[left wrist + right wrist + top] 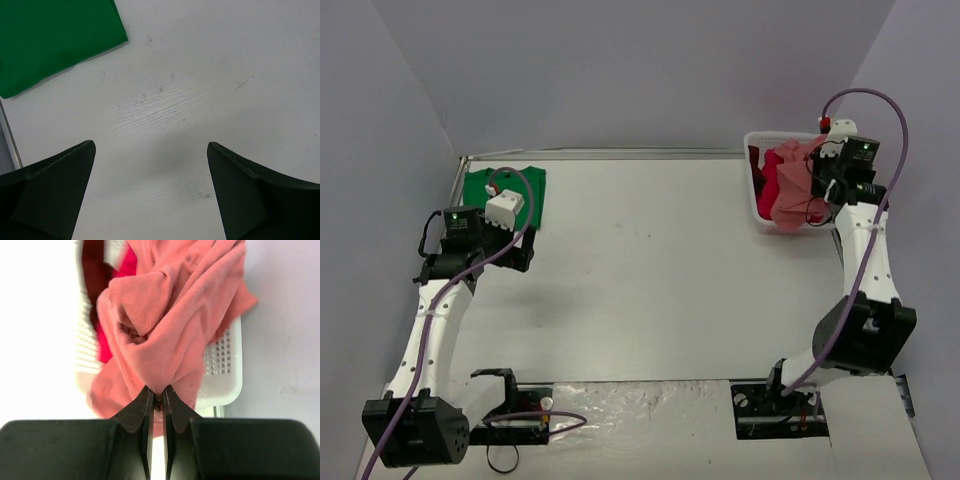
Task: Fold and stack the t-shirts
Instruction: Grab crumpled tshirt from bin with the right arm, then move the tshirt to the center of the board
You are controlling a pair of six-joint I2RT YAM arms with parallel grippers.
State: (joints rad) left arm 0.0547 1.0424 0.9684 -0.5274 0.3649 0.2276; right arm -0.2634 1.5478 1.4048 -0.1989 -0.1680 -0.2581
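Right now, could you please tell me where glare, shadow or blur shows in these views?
Right wrist: the table left of the basket is blown out white and the basket's left wall smeared, yet the pink t-shirt shows sharp knit. Left wrist: a soft shadow lies between the fingers; scuffs are crisp. Top external: glare streaks the table's near edge.

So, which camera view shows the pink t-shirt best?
The right wrist view: the pink t-shirt fills it, pinched by the right gripper above the basket. The top view shows it small, partly hidden by that gripper. The left wrist view misses it.
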